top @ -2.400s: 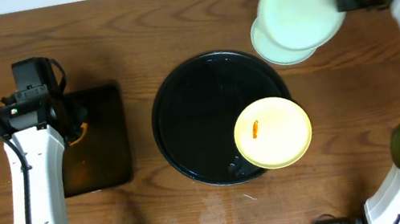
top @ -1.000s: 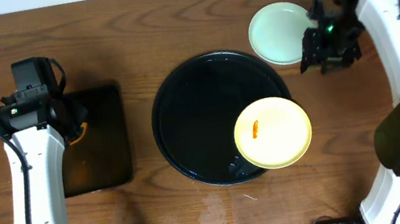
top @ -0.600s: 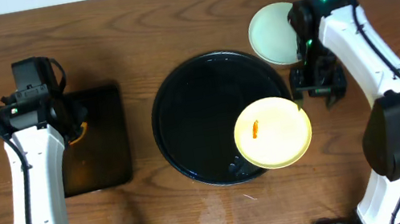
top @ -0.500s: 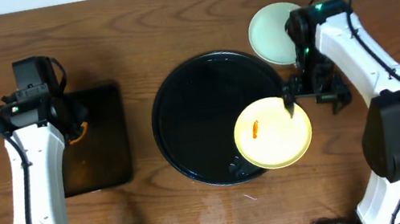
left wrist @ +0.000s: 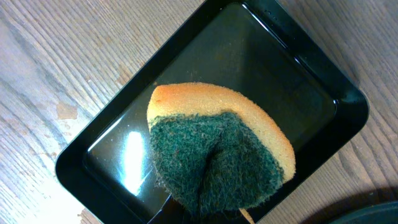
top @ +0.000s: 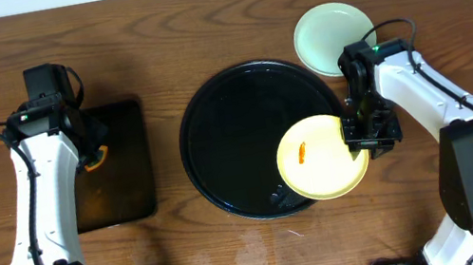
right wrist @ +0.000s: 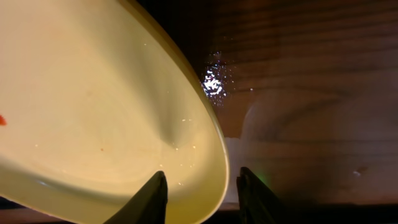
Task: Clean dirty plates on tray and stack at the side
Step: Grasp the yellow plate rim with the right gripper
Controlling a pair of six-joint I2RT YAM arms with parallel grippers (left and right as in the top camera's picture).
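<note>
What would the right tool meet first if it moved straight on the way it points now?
The yellow plate: its rim sits between the fingers of the right tool, so it would probably meet that rim first.

1. The worktop [top: 199, 23] is brown wood with a plain grain. It is mostly matt, with paler worn patches near the front edge.
2. The round tray [top: 229, 143] is black and highly glossy.
3. The rectangular tray [left wrist: 298, 68] is smooth, shiny black, seemingly plastic.
4. The sponge [left wrist: 217, 149] is fine-pored orange foam under a rough green fibre scouring layer.
5. The yellow plate [right wrist: 93, 93] is smooth with a soft sheen, and the mint-green plate [top: 321, 32] looks smooth and duller.
</note>
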